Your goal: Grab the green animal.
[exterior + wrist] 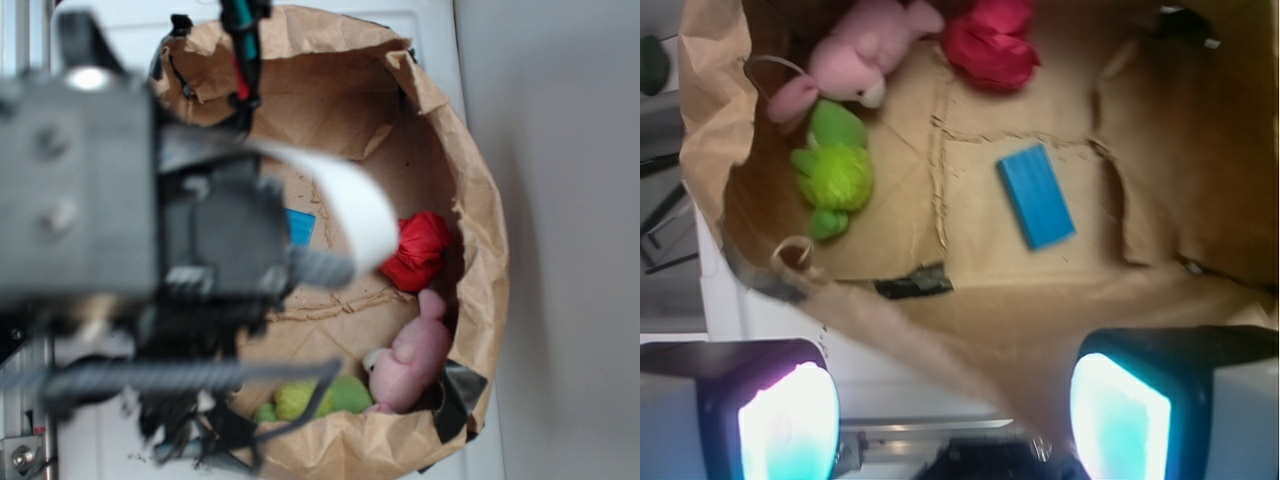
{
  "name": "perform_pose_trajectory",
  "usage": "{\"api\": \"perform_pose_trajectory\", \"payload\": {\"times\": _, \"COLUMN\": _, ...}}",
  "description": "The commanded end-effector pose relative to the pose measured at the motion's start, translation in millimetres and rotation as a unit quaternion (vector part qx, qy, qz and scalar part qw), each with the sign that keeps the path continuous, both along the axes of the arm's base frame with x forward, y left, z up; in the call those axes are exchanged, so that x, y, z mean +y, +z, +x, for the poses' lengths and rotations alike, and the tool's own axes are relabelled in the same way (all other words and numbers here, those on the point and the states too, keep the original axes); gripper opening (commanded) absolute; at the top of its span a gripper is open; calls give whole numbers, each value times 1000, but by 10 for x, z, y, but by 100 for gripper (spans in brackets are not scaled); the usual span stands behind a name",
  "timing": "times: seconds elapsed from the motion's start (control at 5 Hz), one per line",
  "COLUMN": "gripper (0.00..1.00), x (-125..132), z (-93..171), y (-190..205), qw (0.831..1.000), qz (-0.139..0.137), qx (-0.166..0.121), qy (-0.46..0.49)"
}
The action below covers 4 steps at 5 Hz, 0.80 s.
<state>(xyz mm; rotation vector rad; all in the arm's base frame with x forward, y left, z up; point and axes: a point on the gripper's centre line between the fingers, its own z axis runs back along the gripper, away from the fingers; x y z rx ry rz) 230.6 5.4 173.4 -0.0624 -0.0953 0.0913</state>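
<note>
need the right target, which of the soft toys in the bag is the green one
The green animal, lime and lumpy, against the paper bag's wall beside the pink plush. The red cloth ball lies past the pink one.

There is one brown paper bag (1200, 200). Inside it there are two plush animals, one green animal (835, 165) and one pink animal (865, 50), one red cloth ball (990, 45) and one blue block (1037, 195).
</note>
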Motion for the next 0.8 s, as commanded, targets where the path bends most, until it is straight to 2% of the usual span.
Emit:
{"api": "perform_pose_trajectory", "payload": {"times": 0.0, "gripper": 100, "x": 269, "z": 320, "y": -194, "qw": 999, "qz": -20, "qx": -27, "qy": 41}}
{"api": "perform_pose_trajectory", "payload": {"times": 0.2, "gripper": 100, "x": 218, "z": 536, "y": -367, "qw": 998, "qz": -38, "qx": -37, "qy": 16}}
{"api": "perform_pose_trajectory", "payload": {"times": 0.4, "gripper": 100, "x": -143, "z": 535, "y": -520, "qw": 995, "qz": -66, "qx": -67, "qy": -24}}
{"api": "perform_pose_trajectory", "payload": {"times": 0.6, "gripper": 100, "x": -316, "z": 620, "y": -610, "qw": 994, "qz": -86, "qx": -63, "qy": -31}}
